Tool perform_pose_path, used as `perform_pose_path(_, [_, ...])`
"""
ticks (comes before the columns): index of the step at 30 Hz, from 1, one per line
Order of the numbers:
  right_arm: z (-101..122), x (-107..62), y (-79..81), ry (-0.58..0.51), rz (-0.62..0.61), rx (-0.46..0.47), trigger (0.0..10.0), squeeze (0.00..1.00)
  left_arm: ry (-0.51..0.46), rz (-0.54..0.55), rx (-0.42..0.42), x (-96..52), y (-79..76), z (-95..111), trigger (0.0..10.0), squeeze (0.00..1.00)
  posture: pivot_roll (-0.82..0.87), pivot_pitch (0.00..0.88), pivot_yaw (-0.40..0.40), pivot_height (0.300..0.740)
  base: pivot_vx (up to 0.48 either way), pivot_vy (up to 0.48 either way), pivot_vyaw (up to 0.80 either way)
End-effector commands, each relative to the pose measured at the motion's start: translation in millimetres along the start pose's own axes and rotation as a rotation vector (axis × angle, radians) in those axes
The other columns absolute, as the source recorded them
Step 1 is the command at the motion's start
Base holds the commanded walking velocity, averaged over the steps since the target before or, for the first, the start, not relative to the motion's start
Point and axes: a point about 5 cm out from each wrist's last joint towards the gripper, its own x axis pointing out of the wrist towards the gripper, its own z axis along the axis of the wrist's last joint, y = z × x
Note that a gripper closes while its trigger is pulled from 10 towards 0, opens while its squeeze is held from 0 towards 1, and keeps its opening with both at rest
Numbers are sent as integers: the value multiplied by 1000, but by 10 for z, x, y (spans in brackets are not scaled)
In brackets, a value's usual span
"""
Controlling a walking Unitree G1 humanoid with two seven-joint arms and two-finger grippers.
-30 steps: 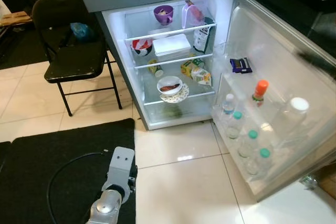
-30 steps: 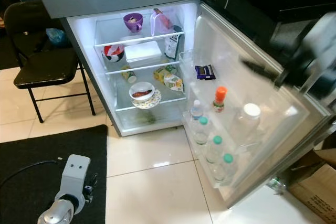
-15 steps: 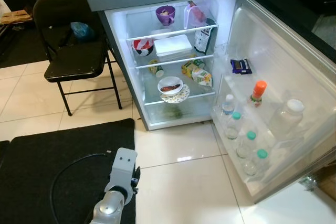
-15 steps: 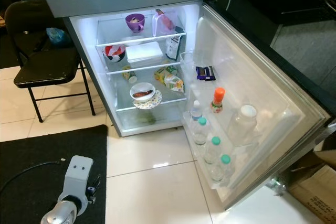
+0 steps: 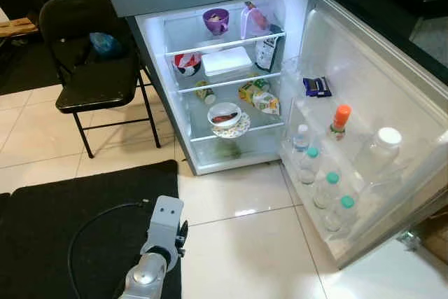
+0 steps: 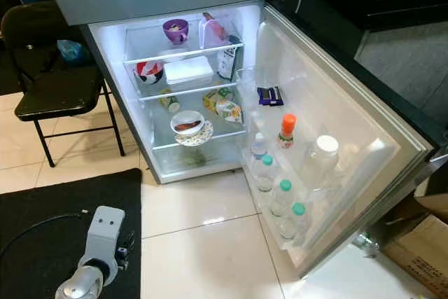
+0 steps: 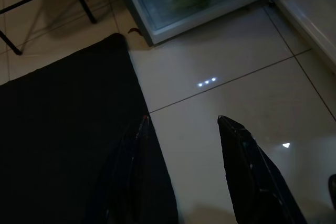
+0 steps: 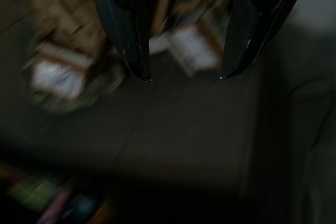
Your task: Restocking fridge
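The fridge stands open and lit, its door swung out to the right. Its shelves hold a purple cup, a white box and a bowl on a plate. On the door racks stand an orange-capped bottle, a white-lidded jar and several water bottles. My left arm hangs low over the mat. In the left wrist view the left gripper is open above the floor, holding nothing. The right gripper is open too, in a dark, blurred right wrist view.
A black folding chair with a blue bag stands left of the fridge. A black mat covers the floor at lower left, with a cable on it. A cardboard box sits behind the door's lower corner. White tiles lie before the fridge.
A second ago my right arm was blurred near the door's top edge; it has since dropped out of the eye views. The camera shifted slightly. The left arm has barely moved.
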Motion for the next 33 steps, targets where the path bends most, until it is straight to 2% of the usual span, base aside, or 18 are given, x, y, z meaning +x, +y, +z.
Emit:
perform_pose_path(1, [-192,-44,117,55,66,-15,10000,0,23,10,-6,-30,12,-66,10000,0,-120,186,84,740,0,0,0])
perform_pose_path(4, [-385,-88,327,100,119,8,10000,0,22,8,-7,-31,9,-63,10000,0,-118,188,85,740,0,0,0])
perform_pose_path(6, [-442,-108,412,111,140,8,10000,0,22,8,-6,-31,8,-60,10000,0,-117,189,85,740,0,0,0])
perform_pose_path(12, [-523,-139,542,131,197,20,10000,0,23,8,-5,-33,9,-64,10000,0,-119,191,84,740,0,0,0])
perform_pose_path(15, [-555,-155,638,133,241,35,10000,0,25,6,-5,-35,5,-69,10000,0,-118,190,81,740,0,0,0])
perform_pose_path(16, [-563,-162,725,131,273,47,10000,0,25,6,-5,-35,2,-70,10000,0,-118,189,81,740,0,0,0])
perform_pose_path(17, [-563,-162,725,131,273,47,10000,0,25,6,-5,-35,2,-70,10000,0,-118,189,81,740,0,0,0])
perform_pose_path(20, [-502,-184,1195,89,412,63,10000,0,24,5,-6,-33,0,-70,10000,0,-117,186,81,740,0,0,0])
perform_pose_path(22, [-502,-184,1195,89,412,63,10000,0,24,5,-6,-33,0,-70,10000,0,-117,186,81,740,0,0,0])
perform_pose_path(25, [-260,-317,1877,-1,636,95,10000,0,22,7,-5,-31,2,-66,10000,0,-110,182,82,740,0,0,0])
perform_pose_path(26, [-260,-317,1877,-1,636,95,10000,0,22,7,-5,-31,2,-66,10000,0,-110,182,82,740,0,0,0])
perform_pose_path(27, [-124,-436,2176,-50,757,104,10000,0,22,7,-5,-31,5,-65,10000,0,-109,181,82,740,0,0,0])
perform_pose_path(29, [132,-691,2607,-145,960,138,10000,0,21,7,-4,-34,6,-66,10000,0,-109,180,82,740,0,0,0])
perform_pose_path(30, [132,-691,2607,-145,960,138,10000,0,21,7,-4,-34,6,-66,10000,0,-109,180,82,740,0,0,0])
perform_pose_path(31, [254,-815,2756,-191,1042,160,10000,0,22,7,-3,-37,6,-68,10000,0,-107,180,83,740,0,0,0])
perform_pose_path(32, [504,-1019,2877,-260,1180,292,10000,0,22,7,-2,-42,4,-68,10000,0,-99,177,79,740,0,0,0])
perform_pose_path(33, [504,-1019,2877,-260,1180,292,10000,0,22,7,-2,-42,4,-68,10000,0,-99,177,79,740,0,0,0])
